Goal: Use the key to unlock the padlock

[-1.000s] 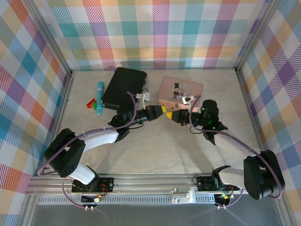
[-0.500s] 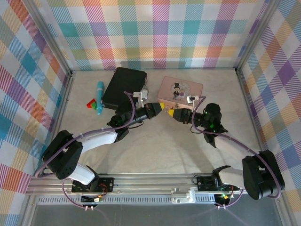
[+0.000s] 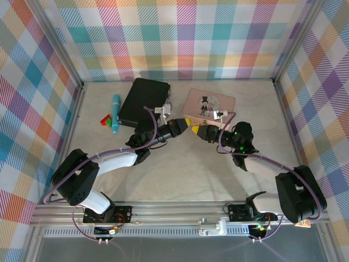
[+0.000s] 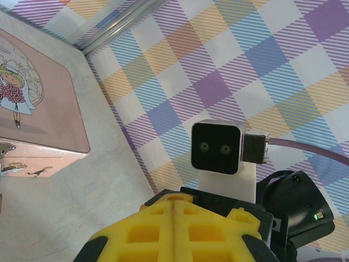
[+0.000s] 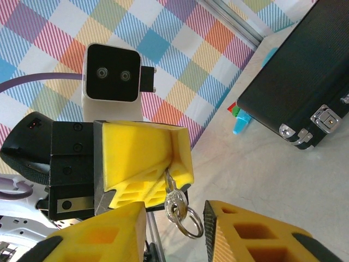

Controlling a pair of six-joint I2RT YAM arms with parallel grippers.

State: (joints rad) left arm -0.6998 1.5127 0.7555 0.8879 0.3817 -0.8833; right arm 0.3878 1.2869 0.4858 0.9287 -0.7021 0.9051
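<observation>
Key (image 5: 173, 201) w/ its ring hangs pinched in left pincer (image 5: 163, 172), which is clamped tight. Right pincer (image 3: 198, 130) stands partway apart, jaws flanking the ring, gripping nothing. Padlock: we can't pick it out w/ certainty. Risk as we judge it: thin bite on key, so a nudge from right jaws could twist it or drop it to counter (image 3: 180, 174). Black case (image 3: 143, 102) latched, pink tin (image 3: 210, 102) lidded; contents hidden.
</observation>
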